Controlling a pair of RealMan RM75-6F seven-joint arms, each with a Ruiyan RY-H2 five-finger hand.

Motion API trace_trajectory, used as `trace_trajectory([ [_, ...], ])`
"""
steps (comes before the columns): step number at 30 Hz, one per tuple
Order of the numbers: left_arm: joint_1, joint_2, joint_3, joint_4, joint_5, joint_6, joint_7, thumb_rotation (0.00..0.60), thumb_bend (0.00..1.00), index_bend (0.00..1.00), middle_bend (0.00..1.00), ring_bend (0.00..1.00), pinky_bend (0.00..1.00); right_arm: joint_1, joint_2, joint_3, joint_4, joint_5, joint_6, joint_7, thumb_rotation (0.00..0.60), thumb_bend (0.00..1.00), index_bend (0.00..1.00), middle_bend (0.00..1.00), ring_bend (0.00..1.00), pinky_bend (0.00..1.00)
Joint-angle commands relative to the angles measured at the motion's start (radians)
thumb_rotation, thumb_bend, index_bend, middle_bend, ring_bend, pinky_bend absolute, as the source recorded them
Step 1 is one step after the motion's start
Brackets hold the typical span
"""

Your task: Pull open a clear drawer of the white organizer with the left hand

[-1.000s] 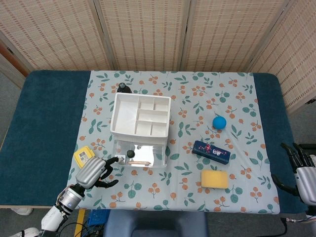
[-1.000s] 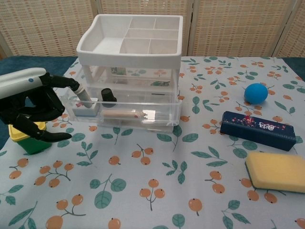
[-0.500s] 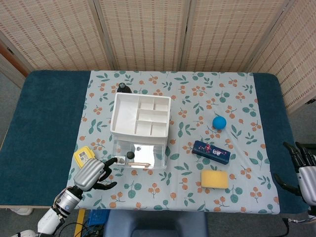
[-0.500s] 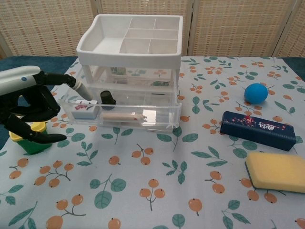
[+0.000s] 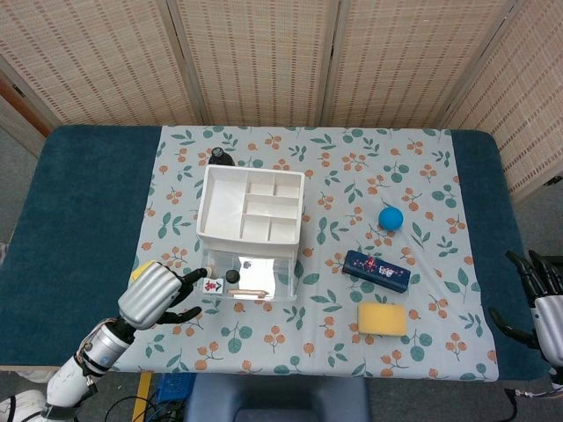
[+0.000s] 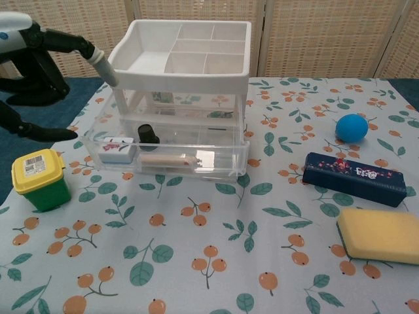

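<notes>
The white organizer (image 5: 251, 207) (image 6: 180, 59) stands mid-table with a divided tray on top. Its lowest clear drawer (image 6: 171, 156) (image 5: 247, 283) is slid out toward me and holds a black cap, a small patterned box and a beige stick. My left hand (image 6: 31, 62) (image 5: 155, 294) hovers raised at the organizer's left side, fingers spread and holding nothing. One grey fingertip (image 6: 105, 69) is near the top tray's left corner; whether it touches I cannot tell. My right hand (image 5: 544, 306) shows only at the head view's right edge, fingers apart and empty.
A green tub with a yellow lid (image 6: 40, 180) sits left of the drawer. Right of the organizer lie a blue ball (image 6: 352, 127), a navy box (image 6: 357, 178) and a yellow sponge (image 6: 381, 235). A black bottle top (image 5: 218, 156) shows behind the organizer.
My left hand has lifted up and away from the drawer's front left corner, uncovering the yellow-lidded tub. The drawer stays slid out. The right hand has barely shifted.
</notes>
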Motion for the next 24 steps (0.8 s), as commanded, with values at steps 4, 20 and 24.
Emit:
trace_trajectory([
  [4, -0.092, -0.001, -0.058, 0.075, 0.023, -0.07, 0.057, 0.6, 0.21, 0.35, 0.91, 1.0, 1.0, -0.005, 0.014, 0.01, -0.021, -0.005, 0.025, 0.003, 0.6, 0.29, 0.0, 0.13, 0.01, 0.07],
  [20, -0.218, -0.043, -0.055, 0.21, 0.045, -0.193, 0.155, 0.6, 0.21, 0.37, 0.92, 1.0, 1.0, -0.011, 0.041, 0.018, -0.059, 0.004, 0.034, -0.032, 0.6, 0.29, 0.0, 0.13, 0.01, 0.07],
  [24, -0.233, -0.059, -0.054, 0.219, 0.033, -0.203, 0.171, 0.6, 0.21, 0.37, 0.92, 1.0, 1.0, -0.011, 0.037, 0.016, -0.056, 0.007, 0.027, -0.029, 0.6, 0.29, 0.0, 0.13, 0.01, 0.07],
])
